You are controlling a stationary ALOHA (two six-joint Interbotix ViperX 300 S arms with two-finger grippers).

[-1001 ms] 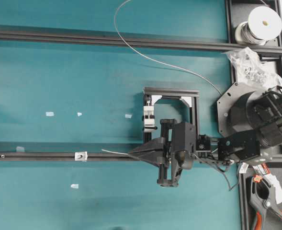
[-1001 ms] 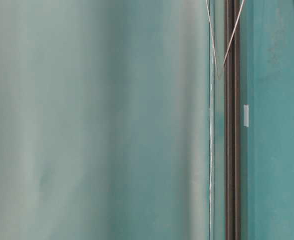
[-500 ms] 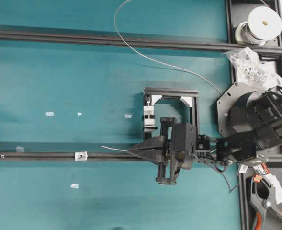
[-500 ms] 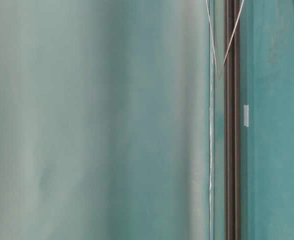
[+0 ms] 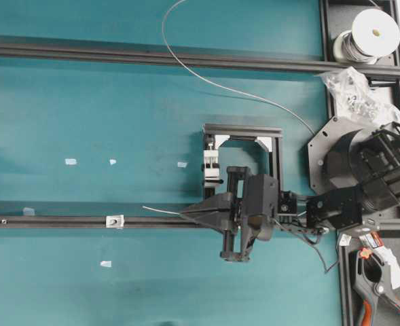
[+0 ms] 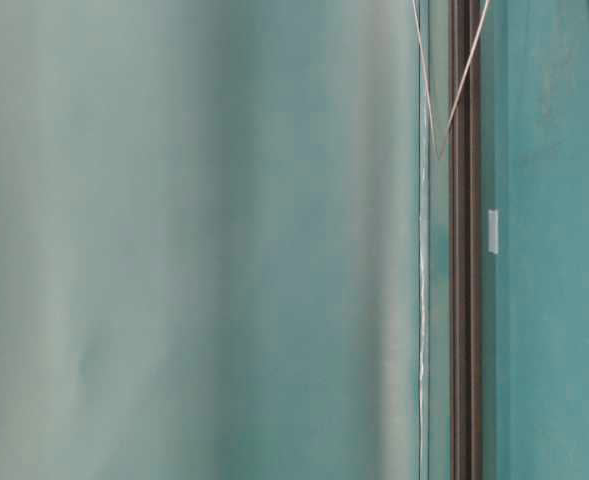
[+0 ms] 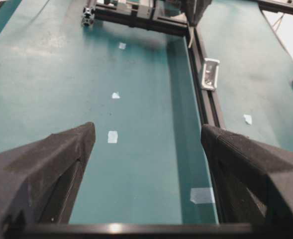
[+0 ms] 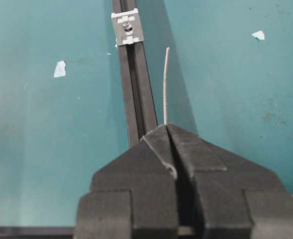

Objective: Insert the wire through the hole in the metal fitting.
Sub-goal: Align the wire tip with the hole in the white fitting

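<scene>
While no brand name, label or other writing can be read anywhere in these views, the red-and-white tag (image 5: 379, 250) at the lower right of the overhead view carries print too small to make out. Nearest the right wrist camera, the right tool (image 8: 168, 130) is clenched on the wire (image 8: 165, 84), whose short free end sticks straight out past the closed tips and hangs over the teal counter (image 8: 226, 89) just to the right of the dark rail (image 8: 134, 94). Farther along that rail sits the metal fitting (image 8: 127, 27), a small silvery bracket with a dark centre spot; the wire's tip stops short of it and a little to its right, apart from it. From overhead, the wire tip points left along the rail toward the fitting, with a clear gap between them, and the rest of the wire curves back up to the white spool (image 5: 374, 32). Seen from the left wrist, the left tool (image 7: 146, 164) is released, its jaws spread wide with nothing between them.
</scene>
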